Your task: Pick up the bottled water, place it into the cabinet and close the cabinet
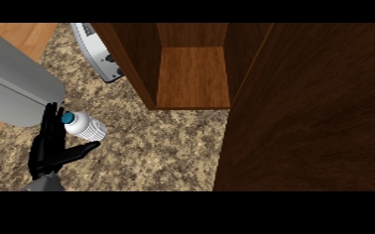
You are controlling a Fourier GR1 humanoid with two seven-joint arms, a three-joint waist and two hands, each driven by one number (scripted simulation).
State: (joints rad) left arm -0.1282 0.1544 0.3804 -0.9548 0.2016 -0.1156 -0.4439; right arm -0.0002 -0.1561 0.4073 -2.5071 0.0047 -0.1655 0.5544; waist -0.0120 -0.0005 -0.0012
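The counter is being viewed from a single head camera, which is being aimed steeply downward from above the near edge. The speckled stone top is being framed across the lower left and centre, while the open cabinet is being looked into from above at the far centre, its shelf being shown face-on. The cabinet door is being seen close to the lens, filling the right side from far to near. A grey appliance is being cropped by the left edge. Only one view is being supplied, so no area is being shared with another.
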